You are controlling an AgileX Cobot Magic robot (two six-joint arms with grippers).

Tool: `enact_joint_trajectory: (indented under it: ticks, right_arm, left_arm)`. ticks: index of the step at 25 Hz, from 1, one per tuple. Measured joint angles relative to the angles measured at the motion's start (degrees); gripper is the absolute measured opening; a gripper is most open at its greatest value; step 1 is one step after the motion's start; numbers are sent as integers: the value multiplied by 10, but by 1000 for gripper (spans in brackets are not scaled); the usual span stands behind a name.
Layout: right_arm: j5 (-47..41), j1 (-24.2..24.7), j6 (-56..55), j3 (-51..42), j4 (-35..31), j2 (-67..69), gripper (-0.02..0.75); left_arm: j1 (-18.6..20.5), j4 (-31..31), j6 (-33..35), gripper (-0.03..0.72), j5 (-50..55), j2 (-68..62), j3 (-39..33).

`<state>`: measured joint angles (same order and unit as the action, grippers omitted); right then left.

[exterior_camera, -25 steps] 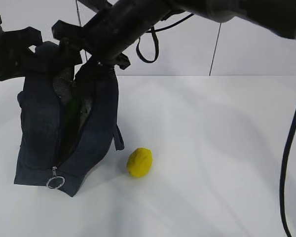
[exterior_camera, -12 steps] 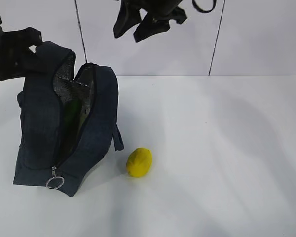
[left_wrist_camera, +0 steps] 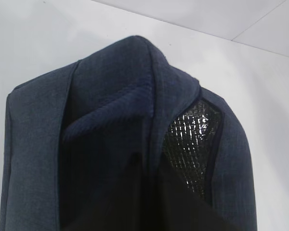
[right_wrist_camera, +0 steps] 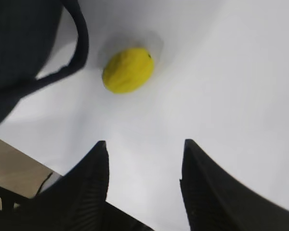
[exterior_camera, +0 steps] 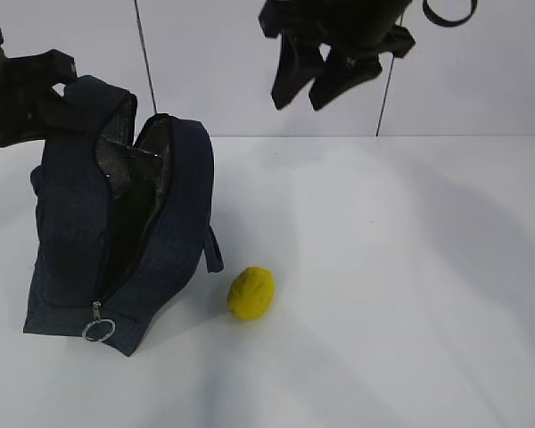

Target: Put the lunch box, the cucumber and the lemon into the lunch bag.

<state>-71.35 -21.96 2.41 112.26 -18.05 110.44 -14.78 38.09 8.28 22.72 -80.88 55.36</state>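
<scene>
The navy lunch bag [exterior_camera: 116,241] stands open on the left of the white table, its silver lining [left_wrist_camera: 190,142] showing. My left gripper [exterior_camera: 31,89] is shut on the bag's upper rim [left_wrist_camera: 135,62] and holds that side up. A faint dark green shape deep in the opening may be the cucumber [exterior_camera: 127,203]. The lunch box is hidden. The yellow lemon [exterior_camera: 251,292] lies on the table just right of the bag. High above the table, my right gripper [exterior_camera: 316,87] hangs open and empty. In its wrist view the lemon [right_wrist_camera: 128,70] lies well beyond the right gripper [right_wrist_camera: 144,147].
A silver ring zipper pull [exterior_camera: 99,328] hangs at the bag's near bottom corner. A loop handle [right_wrist_camera: 79,43] dangles beside the lemon. The white table [exterior_camera: 401,267] stretches right, and its edge [right_wrist_camera: 26,156] shows in the right wrist view.
My right arm has pulled up and away from over the bag's opening and moved right. Its jaws have narrowed a little. The bag, lemon and left gripper have stayed put.
</scene>
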Motion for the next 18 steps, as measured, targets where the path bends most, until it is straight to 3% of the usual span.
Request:
enact_joint_trajectory:
  ticks: [10,18]
  right_arm:
    - [5,0,22,-241,4,-57,391]
    - [48,0,61,-283,-57,-69,390]
  left_arm:
    - [0,-6,0,6,0,0,0]
    - [0,-40,0,6,0,0,0]
